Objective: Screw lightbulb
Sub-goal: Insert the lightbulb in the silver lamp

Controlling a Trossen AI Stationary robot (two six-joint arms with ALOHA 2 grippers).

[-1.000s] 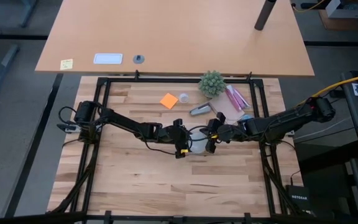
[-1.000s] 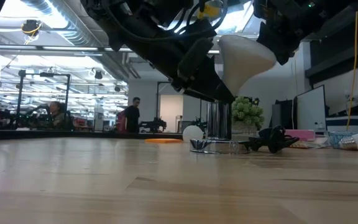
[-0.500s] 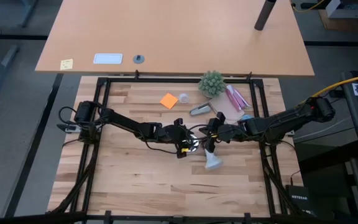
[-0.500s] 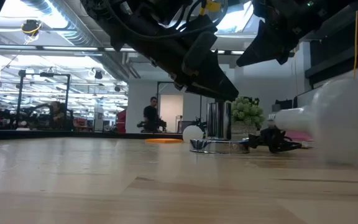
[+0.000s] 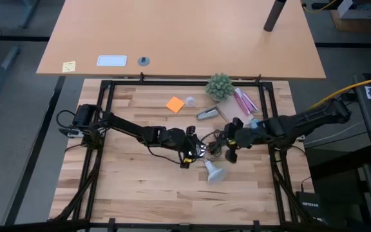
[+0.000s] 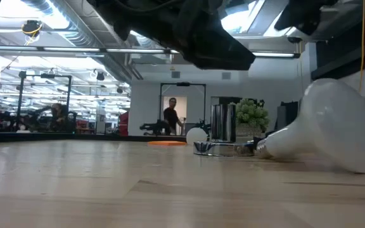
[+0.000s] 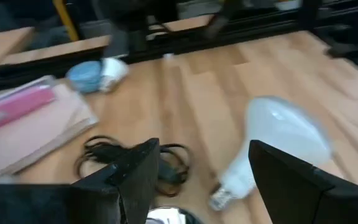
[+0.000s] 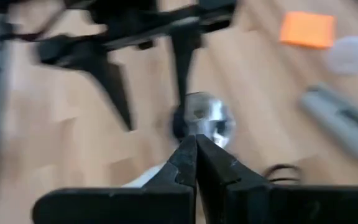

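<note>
Lightbulb loose on the desk, held by neither gripper.

From above, the lightbulb is seen on its side near the desk's middle, beside the silver base. At table height it is seen resting on the wood. The left gripper is spread wide above it, empty, seemingly readied for a pickup; the right gripper is pinched closed on nothing.

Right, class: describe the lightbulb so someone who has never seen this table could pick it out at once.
Start at the wooden table and find where the two dark arms meet near its middle. Just in front of the left gripper and right gripper, the lightbulb lies on its side, free of both. It is the only white pear-shaped thing there, unlike the shiny silver base beside it.
</note>
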